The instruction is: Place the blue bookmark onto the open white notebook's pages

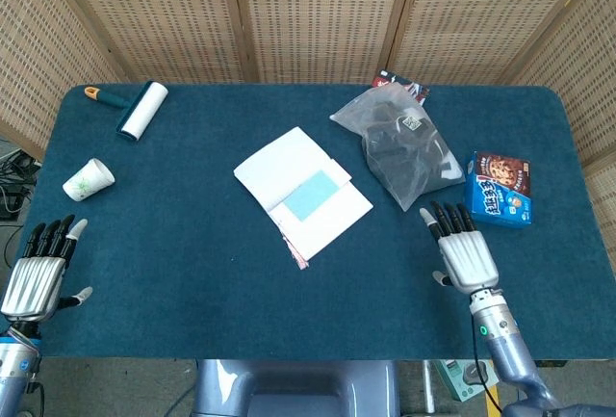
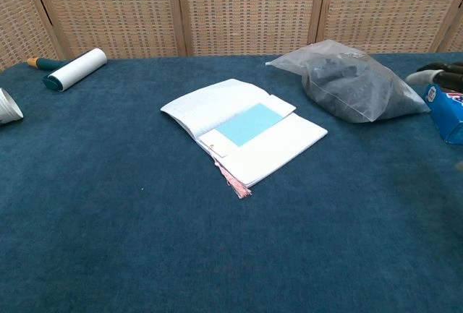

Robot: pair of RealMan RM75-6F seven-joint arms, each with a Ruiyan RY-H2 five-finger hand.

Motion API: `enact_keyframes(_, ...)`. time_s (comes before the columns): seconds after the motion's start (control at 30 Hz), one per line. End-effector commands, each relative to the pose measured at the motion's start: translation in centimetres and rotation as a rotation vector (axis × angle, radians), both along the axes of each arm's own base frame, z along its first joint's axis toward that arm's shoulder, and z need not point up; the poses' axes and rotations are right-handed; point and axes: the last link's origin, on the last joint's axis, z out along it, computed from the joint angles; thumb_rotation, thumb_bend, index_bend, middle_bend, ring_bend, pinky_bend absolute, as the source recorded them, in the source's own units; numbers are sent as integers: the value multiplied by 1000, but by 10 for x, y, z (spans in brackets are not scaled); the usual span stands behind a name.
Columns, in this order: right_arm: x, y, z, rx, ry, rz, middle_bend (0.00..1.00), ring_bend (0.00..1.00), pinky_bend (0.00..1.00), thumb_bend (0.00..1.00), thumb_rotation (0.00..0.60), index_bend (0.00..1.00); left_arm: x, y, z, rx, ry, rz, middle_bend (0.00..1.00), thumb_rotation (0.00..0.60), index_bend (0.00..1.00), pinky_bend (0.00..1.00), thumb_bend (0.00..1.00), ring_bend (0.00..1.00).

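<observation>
The open white notebook lies in the middle of the blue table. A light blue bookmark rests flat across its pages, with a pink tassel trailing off the near edge. My right hand hovers at the front right, fingers spread and empty, well away from the notebook; only its fingertips show at the chest view's right edge. My left hand is at the front left corner, spread and holding nothing.
A clear bag of dark items lies right of the notebook. A blue cookie box sits further right. A lint roller and a paper cup are at the left.
</observation>
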Motion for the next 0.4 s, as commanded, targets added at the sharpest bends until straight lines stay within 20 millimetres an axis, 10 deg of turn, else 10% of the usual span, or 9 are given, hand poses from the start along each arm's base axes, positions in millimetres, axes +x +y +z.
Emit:
enact_keyframes(0.03, -16, 28, 7, -29, -33, -21, 0, 0, 0, 164, 600, 0, 2, -2, 0, 2, -5, -5, 0, 600, 0, 0, 0, 0)
enact_keyframes(0.4, -39, 73, 23, -96, -75, -76, 0, 0, 0, 163, 600, 0, 12, -11, 2, 13, -21, -49, 0, 600, 0, 0, 0, 0)
